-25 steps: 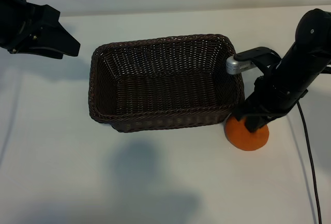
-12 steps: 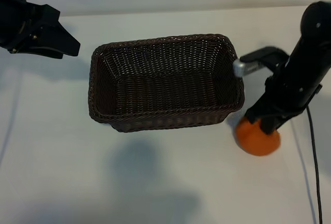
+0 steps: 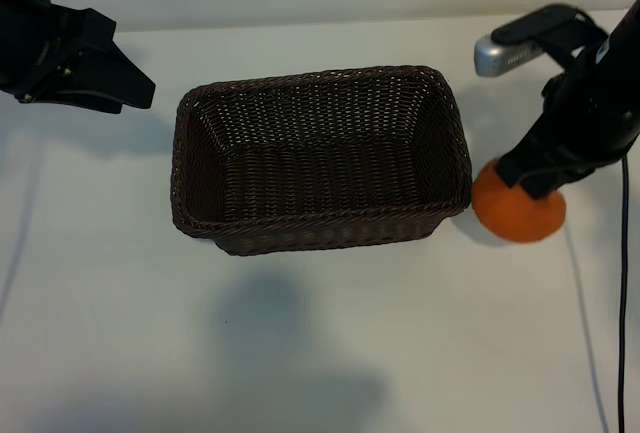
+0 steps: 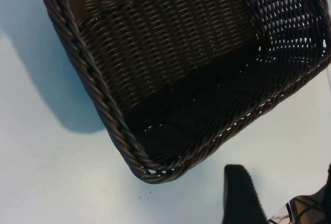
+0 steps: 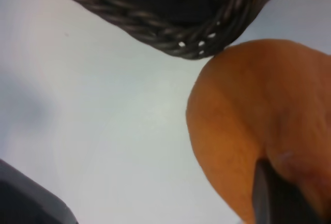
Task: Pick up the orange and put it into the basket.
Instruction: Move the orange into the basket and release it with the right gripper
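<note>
A: What has the right gripper [image 3: 535, 185] got?

B: Its fingers are nearly closed, pinching the top of the orange [image 3: 518, 215]. From the basket [image 3: 320, 218], that is at about four o'clock, just outside the rim's corner.

A: Is the orange off the table [image 3: 300, 353]?

B: It looks lifted, though from above I can't be sure. In the right wrist view a finger [image 5: 276, 195] presses into the fruit's skin.

A: And the left gripper [image 3: 125, 81]?

B: At ten o'clock from the basket, well apart, partly open, holding nothing.
</note>
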Tool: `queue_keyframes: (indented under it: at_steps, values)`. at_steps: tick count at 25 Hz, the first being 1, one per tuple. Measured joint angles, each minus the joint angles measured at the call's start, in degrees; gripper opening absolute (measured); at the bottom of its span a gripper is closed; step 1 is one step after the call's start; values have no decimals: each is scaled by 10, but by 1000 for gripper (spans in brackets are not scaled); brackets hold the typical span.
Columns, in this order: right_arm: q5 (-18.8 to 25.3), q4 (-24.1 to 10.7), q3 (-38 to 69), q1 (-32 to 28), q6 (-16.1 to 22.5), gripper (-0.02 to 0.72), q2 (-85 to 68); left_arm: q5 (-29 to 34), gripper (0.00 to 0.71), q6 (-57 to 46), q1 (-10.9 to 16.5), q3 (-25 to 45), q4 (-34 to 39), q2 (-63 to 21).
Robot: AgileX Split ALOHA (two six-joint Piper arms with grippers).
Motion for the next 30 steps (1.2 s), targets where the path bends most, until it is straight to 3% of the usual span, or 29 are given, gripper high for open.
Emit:
queue_keyframes:
  at_steps: [16,22,30]
  values:
    - [36,-8,-21,0,16,63,-1,0,425,2,0,0,-1,0]
    - [62,-8,-78,0,25,63,-1,0,425,2,0,0,-1,0]
    - [64,15,-110,0,26,63,-1,0,425,2,0,0,-1,0]
